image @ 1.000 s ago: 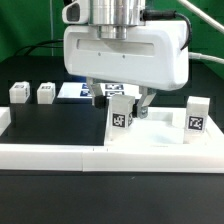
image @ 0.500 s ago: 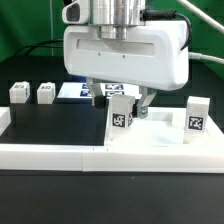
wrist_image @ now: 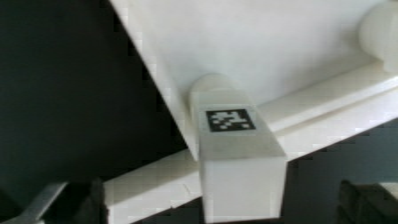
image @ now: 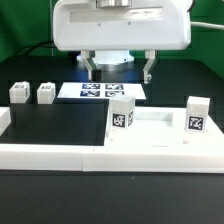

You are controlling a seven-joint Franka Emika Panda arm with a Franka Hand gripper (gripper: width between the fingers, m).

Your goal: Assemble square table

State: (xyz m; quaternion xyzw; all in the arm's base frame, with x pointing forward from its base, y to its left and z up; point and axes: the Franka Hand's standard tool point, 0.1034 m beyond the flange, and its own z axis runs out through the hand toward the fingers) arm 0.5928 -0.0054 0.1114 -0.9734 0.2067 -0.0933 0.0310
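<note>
Tool (image: 118,68) hangs wide open, empty, risen off the upright leg (image: 121,113) on the tabletop (image: 160,130). Only the exterior view shows two loose legs (image: 18,92) (image: 45,93) near the worktop's (image: 60,122) left edge; the wrist view shows the upright leg's (wrist_image: 235,150) tag close up.

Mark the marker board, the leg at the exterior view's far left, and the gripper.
marker board (image: 105,90), exterior view, on its printed tags.
far-left leg (image: 18,93), exterior view, on its front face.
gripper (image: 118,74), exterior view, midway between its open fingers.
</note>
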